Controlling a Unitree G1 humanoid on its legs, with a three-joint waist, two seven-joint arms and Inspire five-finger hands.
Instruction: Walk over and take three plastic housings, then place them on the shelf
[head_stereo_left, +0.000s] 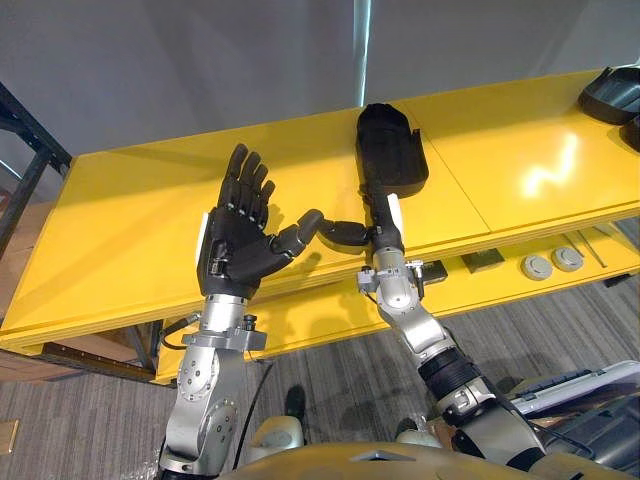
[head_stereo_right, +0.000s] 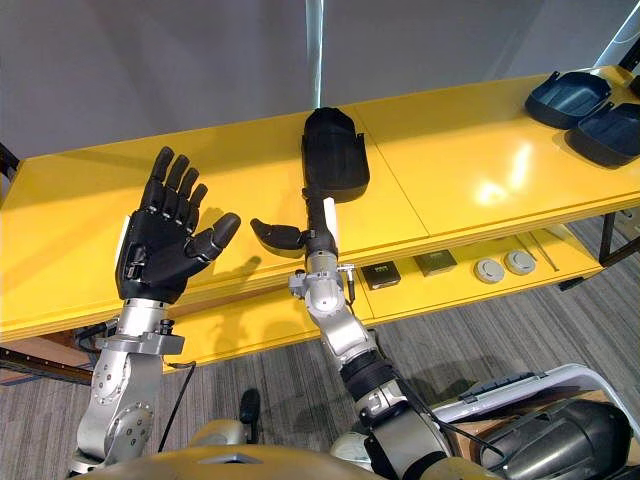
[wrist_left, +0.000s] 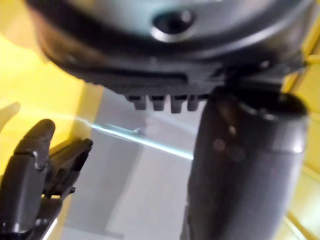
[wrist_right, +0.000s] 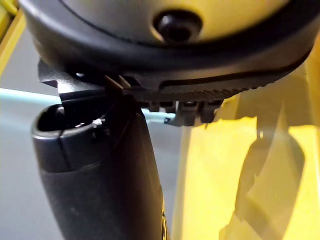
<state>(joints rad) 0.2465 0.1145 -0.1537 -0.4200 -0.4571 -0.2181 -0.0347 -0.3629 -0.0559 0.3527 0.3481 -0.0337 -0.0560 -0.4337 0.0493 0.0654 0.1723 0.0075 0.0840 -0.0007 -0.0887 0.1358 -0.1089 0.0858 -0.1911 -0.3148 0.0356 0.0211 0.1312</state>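
A long black plastic housing (head_stereo_left: 391, 150) lies on the yellow shelf top (head_stereo_left: 130, 230) near its middle. My right hand (head_stereo_left: 385, 228) is at the housing's near end. Its thumb (head_stereo_right: 278, 234) sticks out sideways, away from the housing. Its fingers reach straight in under that end, and in the right wrist view they show as short straight stubs (wrist_right: 187, 109). My left hand (head_stereo_left: 235, 245) is held up above the shelf's left part, palm showing and fingers spread, with nothing in it. Two more dark housings (head_stereo_right: 568, 98) (head_stereo_right: 610, 132) sit at the shelf's far right end.
Under the top runs a lower yellow ledge (head_stereo_left: 320, 320) with two round grey discs (head_stereo_left: 537, 266) (head_stereo_left: 568, 258) and small black boxes (head_stereo_right: 380, 274) (head_stereo_right: 434, 262). A dark metal rack (head_stereo_left: 25, 140) stands at the far left. A grey wall backs the shelf.
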